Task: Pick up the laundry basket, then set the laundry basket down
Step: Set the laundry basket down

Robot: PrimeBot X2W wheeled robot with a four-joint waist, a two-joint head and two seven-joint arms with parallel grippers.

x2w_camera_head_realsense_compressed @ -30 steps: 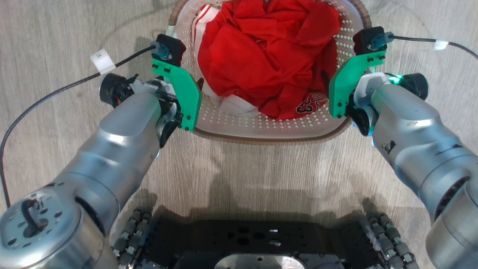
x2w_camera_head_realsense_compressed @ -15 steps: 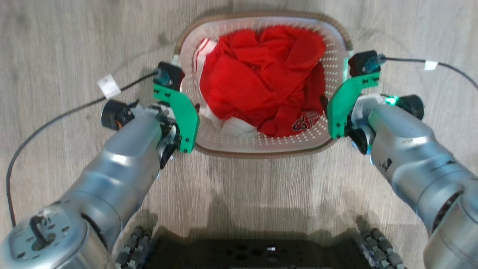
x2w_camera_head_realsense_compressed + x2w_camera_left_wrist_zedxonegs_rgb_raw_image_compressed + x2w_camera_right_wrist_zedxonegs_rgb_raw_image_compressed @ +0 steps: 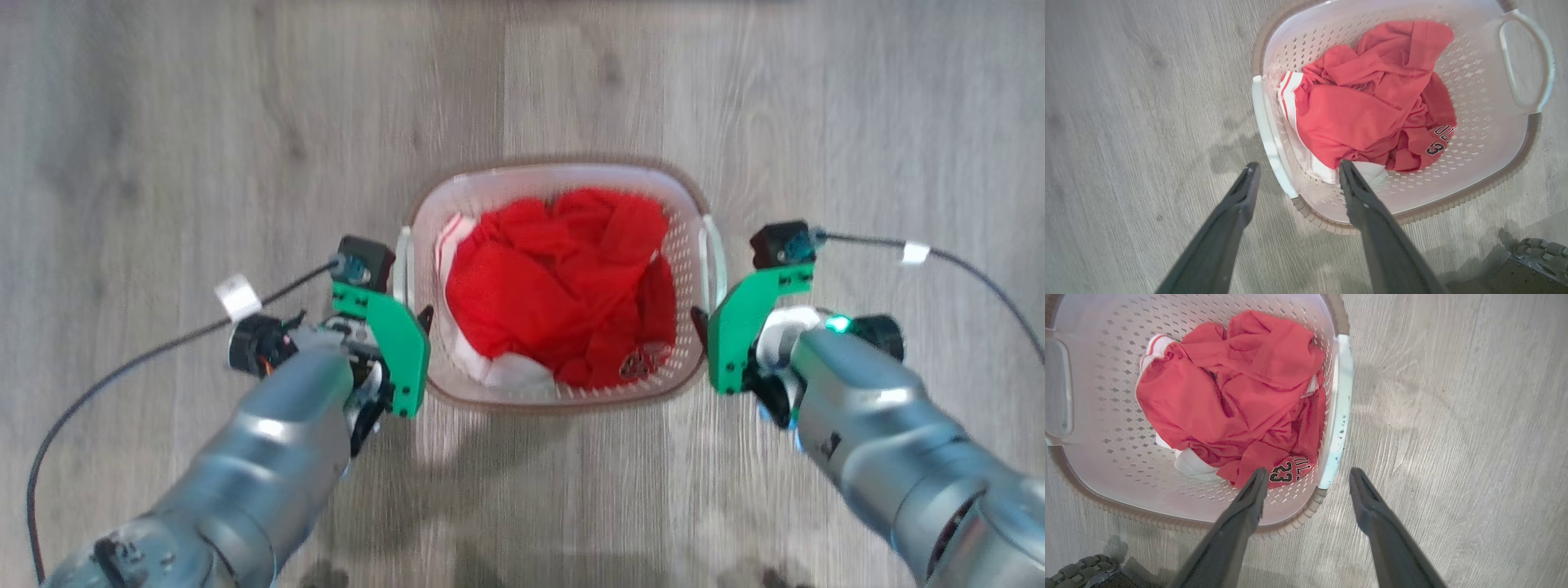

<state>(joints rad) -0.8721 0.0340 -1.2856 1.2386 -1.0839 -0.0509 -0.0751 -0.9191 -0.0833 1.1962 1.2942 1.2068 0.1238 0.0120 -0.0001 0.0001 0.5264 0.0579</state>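
The laundry basket (image 3: pixel 555 170), white and perforated with a brown rim, stands on the wood-look floor with red clothing (image 3: pixel 563 286) inside. My left gripper (image 3: pixel 1298 165) is open, both fingers well above the basket, raised clear of the white left handle (image 3: pixel 1267 134). My right gripper (image 3: pixel 1308 471) is open and raised well above the right handle (image 3: pixel 1337 416). In the head view both grippers flank the basket's near half, left gripper (image 3: pixel 423 317) and right gripper (image 3: pixel 699 317), mostly hidden behind green brackets.
Grey plank floor (image 3: pixel 163 122) lies all around the basket. Black cables (image 3: pixel 163 347) (image 3: pixel 963 265) trail from the wrist cameras. My base's wheels show at the corner of the wrist views (image 3: pixel 1539 253) (image 3: pixel 1081 571).
The head camera has moved up and back, so the basket looks smaller and sits lower in the picture. Both grippers stay at the basket's sides, now nearer its front half.
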